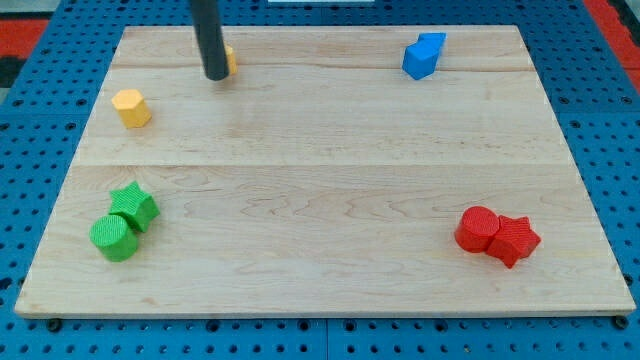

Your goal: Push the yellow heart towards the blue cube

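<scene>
My tip (pixel 216 75) rests on the board near the view's top left. It stands in front of a yellow block (pixel 229 59) and hides most of it, so I cannot make out that block's shape. A second yellow block (pixel 131 107), roughly hexagonal, lies to the view's left and a little below the tip. The blue cube (pixel 423 56) sits near the view's top edge, far to the right of the tip.
A green star (pixel 135 204) touches a green cylinder (pixel 114 236) at the lower left. A red cylinder (pixel 477 229) touches a red star (pixel 515 239) at the lower right. The wooden board (pixel 320 180) lies on a blue pegboard surface.
</scene>
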Controlling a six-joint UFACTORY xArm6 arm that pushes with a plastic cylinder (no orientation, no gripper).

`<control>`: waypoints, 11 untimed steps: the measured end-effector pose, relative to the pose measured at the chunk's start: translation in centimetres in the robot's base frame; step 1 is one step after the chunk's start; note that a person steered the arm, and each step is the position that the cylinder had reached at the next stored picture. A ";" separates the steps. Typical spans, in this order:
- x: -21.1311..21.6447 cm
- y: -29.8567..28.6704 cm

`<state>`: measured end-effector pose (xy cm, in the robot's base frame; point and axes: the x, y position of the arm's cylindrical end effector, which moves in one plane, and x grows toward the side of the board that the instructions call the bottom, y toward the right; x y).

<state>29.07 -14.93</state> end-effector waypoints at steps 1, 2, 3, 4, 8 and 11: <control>-1.8 0.0; -1.8 0.0; -2.3 -5.3; -2.9 -2.6; -7.3 2.1; -4.9 4.4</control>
